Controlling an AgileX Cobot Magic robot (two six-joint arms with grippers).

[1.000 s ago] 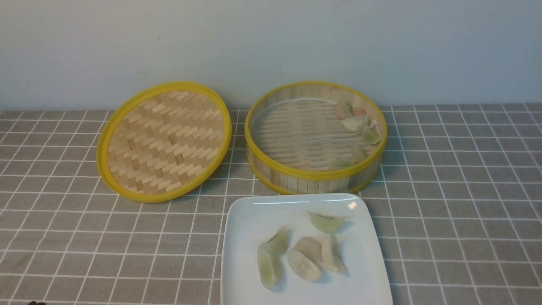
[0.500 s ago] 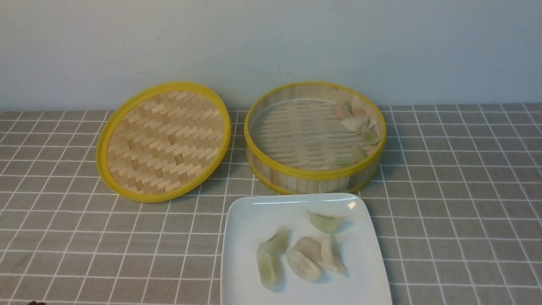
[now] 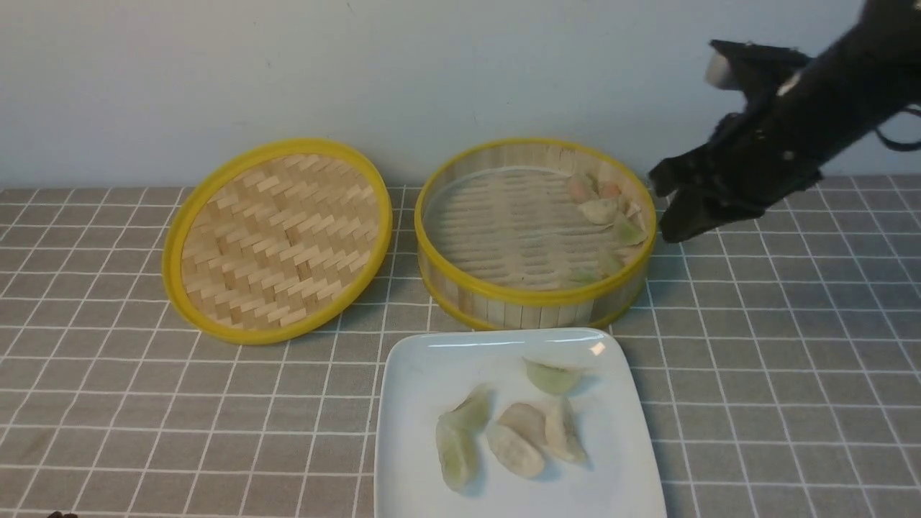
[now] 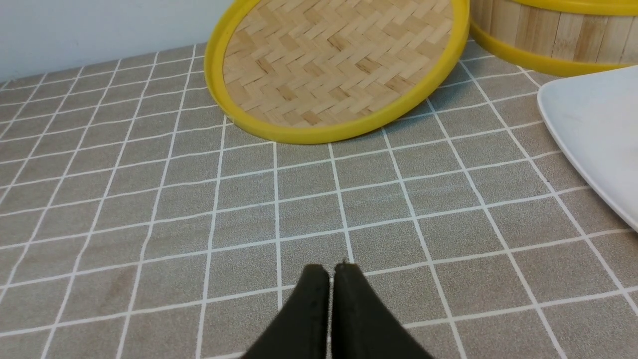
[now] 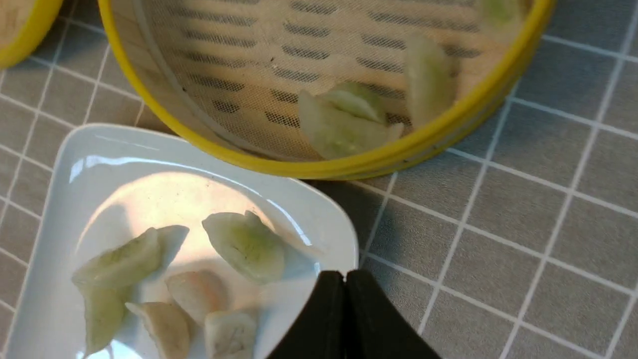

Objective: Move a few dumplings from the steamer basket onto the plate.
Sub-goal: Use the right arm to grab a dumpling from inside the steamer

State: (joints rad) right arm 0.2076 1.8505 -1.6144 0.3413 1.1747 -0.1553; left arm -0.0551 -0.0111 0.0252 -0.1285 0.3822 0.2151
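Our right end effector (image 5: 345, 277) is fully closed and empty, beside the basket (image 3: 532, 296). The dumplings (image 3: 601, 210) inside crowd its right wall. We should open wide before descending, then pinch one across its belly, clear of the rim.

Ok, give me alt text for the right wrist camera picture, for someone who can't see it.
The black right hand, shut and empty, shows in front of the corner of a white plate holding several pale dumplings. Next to the plate, the bamboo steamer basket holds a few more, all on a grey checked tablecloth.
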